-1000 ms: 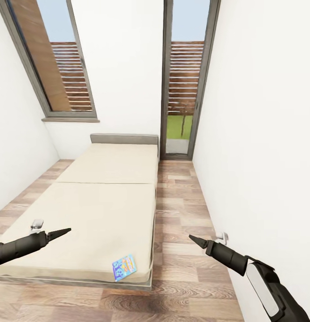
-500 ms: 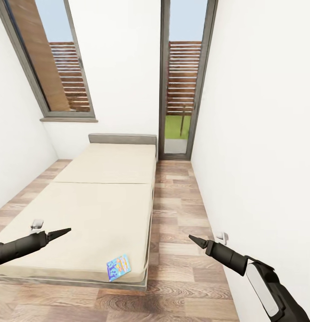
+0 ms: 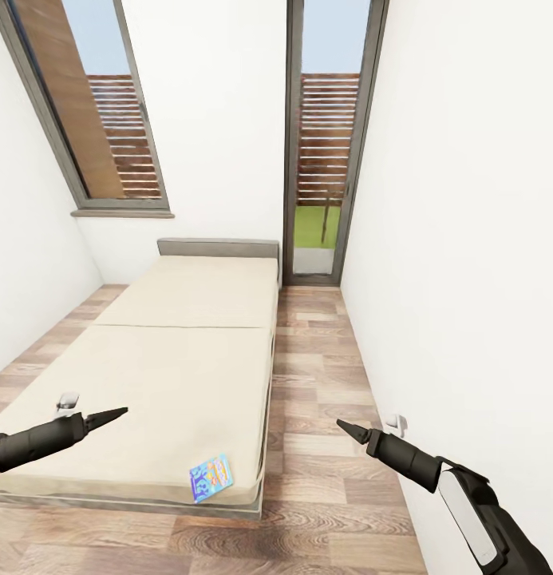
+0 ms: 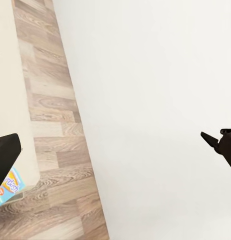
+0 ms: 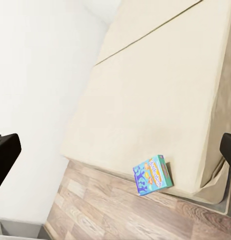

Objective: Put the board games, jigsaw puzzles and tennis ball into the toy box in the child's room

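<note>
While both grippers, left (image 3: 120, 413) and right (image 3: 343, 426), are hovering open and empty, a blue board game (image 3: 211, 477) is lying at the cream bed (image 3: 180, 351)'s near corner. White walls (image 3: 460, 239) are flanking the wood-plank floor (image 3: 324, 375).

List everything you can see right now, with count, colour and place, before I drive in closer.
board game: one, blue box with a bright printed lid, flat on the bed's near right corner.
bed: one, cream mattress with a seam across its middle, on a grey frame, along the left wall.
window: one, grey frame, on the far wall above the bed.
glass door: one, grey frame, right of the bed's head.
floor: wood planks, right of the bed.
left gripper: one, black, over the mattress's near left, open.
right gripper: one, black, over the floor, open.
</note>
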Tool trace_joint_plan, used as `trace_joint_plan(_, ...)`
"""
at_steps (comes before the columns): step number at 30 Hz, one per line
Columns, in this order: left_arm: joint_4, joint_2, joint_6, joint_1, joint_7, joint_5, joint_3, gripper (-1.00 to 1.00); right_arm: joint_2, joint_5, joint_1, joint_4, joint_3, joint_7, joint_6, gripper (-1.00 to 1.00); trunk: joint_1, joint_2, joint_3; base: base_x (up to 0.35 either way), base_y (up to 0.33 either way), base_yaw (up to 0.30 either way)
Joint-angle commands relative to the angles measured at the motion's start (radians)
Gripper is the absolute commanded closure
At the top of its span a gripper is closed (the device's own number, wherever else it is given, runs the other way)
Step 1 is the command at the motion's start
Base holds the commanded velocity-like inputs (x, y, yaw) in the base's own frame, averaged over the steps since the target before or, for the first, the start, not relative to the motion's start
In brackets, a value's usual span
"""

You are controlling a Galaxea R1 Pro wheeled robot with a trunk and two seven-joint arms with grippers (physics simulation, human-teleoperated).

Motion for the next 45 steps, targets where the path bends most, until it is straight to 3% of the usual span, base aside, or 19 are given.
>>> trace_joint_plan(1, 0.000, -0.001, 0.011, -0.001, -0.003, -0.007, 0.002, -1.00, 0.000, -0.006, -0.001, 0.000, -0.001, 0.001, 0.008, -1.00, 0.004, -0.009, -0.005, 0.000, 0.000, 0.000)
trace_joint_plan(4, 0.001, -0.002, 0.015, -0.001, 0.025, -0.006, 0.002, -1.00, 0.000, -0.006, -0.001, 0.000, 0.000, 0.001, 0.008, -1.00, 0.016, -0.030, -0.015, 0.000, 0.000, 0.000)
trace_joint_plan(18, 0.085, -0.015, 0.020, -0.001, 0.199, -0.004, 0.004, -1.00, 0.001, -0.009, -0.001, 0.020, -0.002, -0.023, 0.022, -1.00, 0.016, -0.030, -0.015, 0.000, 0.000, 0.000)
trace_joint_plan(26, 0.122, -0.032, 0.019, -0.003, 0.287, -0.004, 0.005, -1.00, 0.002, -0.008, -0.001, 0.023, -0.003, -0.026, 0.041, -1.00, 0.047, -0.086, -0.040, 0.000, 0.000, 0.000)
trace_joint_plan(27, 0.133, -0.043, 0.019, -0.006, 0.340, -0.004, 0.005, -1.00, 0.002, -0.008, -0.001, 0.023, -0.003, -0.027, 0.043, -1.00, 0.050, -0.093, -0.043, 0.000, 0.000, 0.000)
trace_joint_plan(32, 0.139, -0.049, 0.017, -0.008, 0.408, -0.003, 0.005, -1.00, 0.002, -0.008, -0.001, 0.023, -0.003, -0.031, 0.044, -1.00, 0.070, -0.128, -0.058, 0.000, 0.000, 0.000)
trace_joint_plan(45, 0.173, -0.053, 0.007, -0.010, 0.444, -0.005, 0.005, -1.00, 0.009, -0.008, -0.001, 0.024, -0.002, -0.076, 0.043, -1.00, 0.119, -0.219, -0.099, 0.000, 0.000, 0.000)
